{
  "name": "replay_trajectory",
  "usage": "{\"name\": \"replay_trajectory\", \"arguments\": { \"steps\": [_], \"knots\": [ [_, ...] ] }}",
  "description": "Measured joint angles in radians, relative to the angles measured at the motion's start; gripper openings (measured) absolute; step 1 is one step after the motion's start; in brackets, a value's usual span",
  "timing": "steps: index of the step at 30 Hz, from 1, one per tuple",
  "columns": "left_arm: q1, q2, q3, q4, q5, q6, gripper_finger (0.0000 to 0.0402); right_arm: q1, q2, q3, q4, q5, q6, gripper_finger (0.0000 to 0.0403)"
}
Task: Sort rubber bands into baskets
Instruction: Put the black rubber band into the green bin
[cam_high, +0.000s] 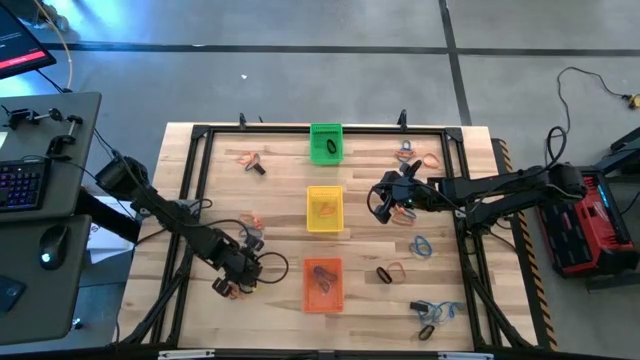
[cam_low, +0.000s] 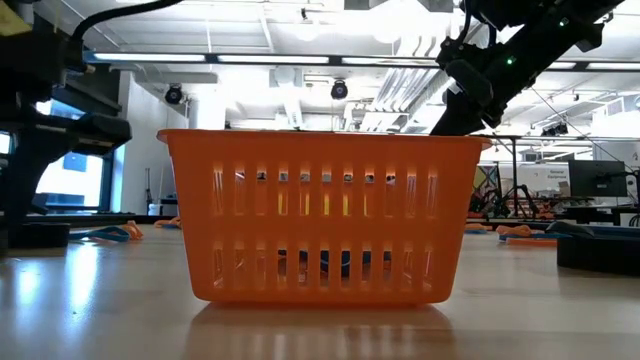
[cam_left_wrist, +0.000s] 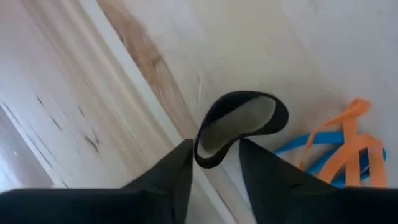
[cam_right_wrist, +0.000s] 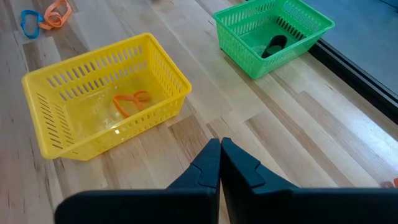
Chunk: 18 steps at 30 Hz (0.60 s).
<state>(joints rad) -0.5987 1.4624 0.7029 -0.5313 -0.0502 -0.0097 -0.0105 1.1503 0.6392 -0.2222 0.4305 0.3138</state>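
Rubber bands lie scattered over the wooden table; a black band sits between the fingers of the left gripper, which is low over the table's near-left part, left of the orange basket; its jaws stand a little apart with the loop's end between them, the loop seemingly pinched, though a firm hold cannot be told; just beside that band lie a blue band and an orange band, tangled together on the wood.

The three baskets stand in a row down the middle of the table: the green basket at the far end, the yellow basket in the middle, the orange one nearest; the green holds a black band; the yellow holds an orange band; the orange holds dark bands, seen dimly through its slats in the low view.

More bands lie in small clusters: at the far left, at the far right, right of the orange basket, and at the near right; a blue loop lies alone on the right side.

The right gripper hangs just right of the yellow basket, fingers pressed together, holding nothing.
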Motion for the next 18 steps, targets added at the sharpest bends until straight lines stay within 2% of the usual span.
{"name": "replay_trajectory", "arguments": {
  "steps": [6, 13, 18],
  "knots": [
    [0.009, 0.000, 0.000, 0.020, 0.000, 0.008, 0.0013, 0.000, 0.000, 0.000, 0.000, 0.000, 0.000, 0.0000],
    [0.071, -0.017, 0.006, 0.012, -0.007, -0.105, 0.0003, 0.000, 0.000, 0.000, 0.000, 0.000, 0.000, 0.0000],
    [0.159, -0.056, 0.049, -0.017, -0.045, -0.154, 0.0001, 0.000, 0.000, 0.000, 0.001, 0.000, 0.000, 0.0000]
  ]
}}
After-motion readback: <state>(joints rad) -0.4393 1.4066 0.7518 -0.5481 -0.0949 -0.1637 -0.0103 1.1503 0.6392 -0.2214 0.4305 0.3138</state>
